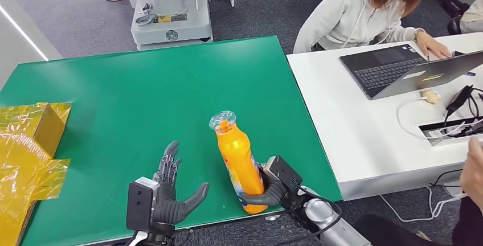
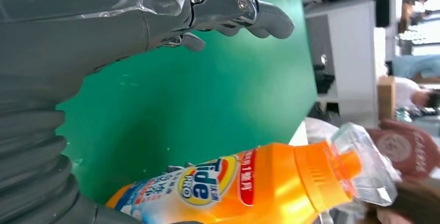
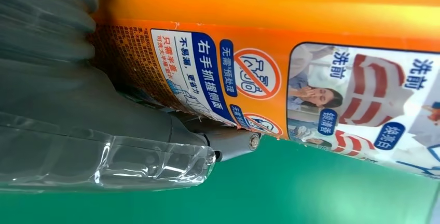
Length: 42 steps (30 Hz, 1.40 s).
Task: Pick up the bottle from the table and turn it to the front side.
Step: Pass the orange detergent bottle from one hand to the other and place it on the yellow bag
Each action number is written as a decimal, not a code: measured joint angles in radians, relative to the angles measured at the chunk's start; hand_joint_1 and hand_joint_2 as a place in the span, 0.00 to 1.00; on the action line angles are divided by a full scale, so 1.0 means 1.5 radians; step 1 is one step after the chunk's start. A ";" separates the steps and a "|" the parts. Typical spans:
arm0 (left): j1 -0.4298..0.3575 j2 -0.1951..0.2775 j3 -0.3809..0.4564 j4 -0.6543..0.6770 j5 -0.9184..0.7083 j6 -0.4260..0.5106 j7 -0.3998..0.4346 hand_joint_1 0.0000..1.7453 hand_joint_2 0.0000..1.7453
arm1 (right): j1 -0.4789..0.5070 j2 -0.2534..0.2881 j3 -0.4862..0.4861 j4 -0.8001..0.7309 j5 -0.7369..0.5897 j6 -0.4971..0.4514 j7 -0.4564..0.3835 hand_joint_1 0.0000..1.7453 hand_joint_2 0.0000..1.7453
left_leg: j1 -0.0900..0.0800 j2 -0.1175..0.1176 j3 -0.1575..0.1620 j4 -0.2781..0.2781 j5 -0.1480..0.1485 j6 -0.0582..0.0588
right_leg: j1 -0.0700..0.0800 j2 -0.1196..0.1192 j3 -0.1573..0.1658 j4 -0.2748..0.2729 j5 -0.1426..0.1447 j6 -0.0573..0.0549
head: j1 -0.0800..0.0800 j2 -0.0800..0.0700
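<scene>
Where the right hand (image 1: 272, 186) grips the bottle (image 1: 239, 163), its base is hidden.

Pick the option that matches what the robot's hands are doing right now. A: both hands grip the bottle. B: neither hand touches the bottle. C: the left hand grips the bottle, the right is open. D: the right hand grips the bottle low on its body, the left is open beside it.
D: the right hand wraps the lower part of the orange bottle, while the left hand is spread open, apart from it.
</scene>
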 joint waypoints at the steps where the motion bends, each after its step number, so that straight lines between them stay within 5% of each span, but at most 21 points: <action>1: -0.005 0.001 0.000 0.000 0.003 -0.005 0.000 0.00 1.00 | 0.000 0.000 -0.001 -0.005 0.007 -0.002 -0.001 1.00 1.00 | 0.000 0.000 0.000 0.000 0.000 0.000 | 0.000 0.000 0.000 0.000 0.000 0.000 | 0.000 0.000; 13: -0.101 0.015 0.000 0.001 0.062 -0.097 0.023 0.00 1.00 | -0.052 0.005 0.006 -0.040 0.065 0.003 -0.021 1.00 1.00 | 0.000 0.000 -0.001 0.000 0.001 -0.001 | 0.000 0.000 -0.001 0.001 0.001 -0.001 | 0.000 0.000; 19: -0.246 0.023 -0.001 0.076 0.135 -0.201 0.063 0.00 1.00 | -0.188 0.041 0.074 0.007 0.091 0.042 -0.006 1.00 1.00 | 0.000 0.001 -0.002 0.000 0.004 -0.002 | 0.000 0.001 -0.003 0.002 0.003 -0.002 | 0.000 0.000; 25: -0.351 0.018 -0.006 0.176 0.133 -0.223 0.079 0.00 1.00 | -0.273 0.081 0.136 0.075 0.101 0.019 0.011 1.00 1.00 | 0.000 0.000 -0.003 0.000 0.005 -0.002 | 0.000 0.000 -0.004 0.002 0.004 -0.002 | 0.000 0.000; 39: -0.412 -0.001 -0.030 0.287 0.137 -0.243 0.093 0.00 1.00 | -0.304 0.081 0.164 0.131 0.111 0.003 0.028 1.00 1.00 | 0.000 0.000 -0.004 0.000 0.005 -0.002 | 0.000 0.000 -0.005 0.002 0.004 -0.002 | 0.000 0.000; 42: -0.414 -0.001 -0.033 0.289 0.138 -0.243 0.098 0.71 1.00 | -0.305 0.081 0.167 0.133 0.111 0.003 0.029 1.00 1.00 | 0.000 0.000 -0.004 0.000 0.005 -0.002 | 0.000 0.000 -0.005 0.002 0.004 -0.002 | 0.000 0.000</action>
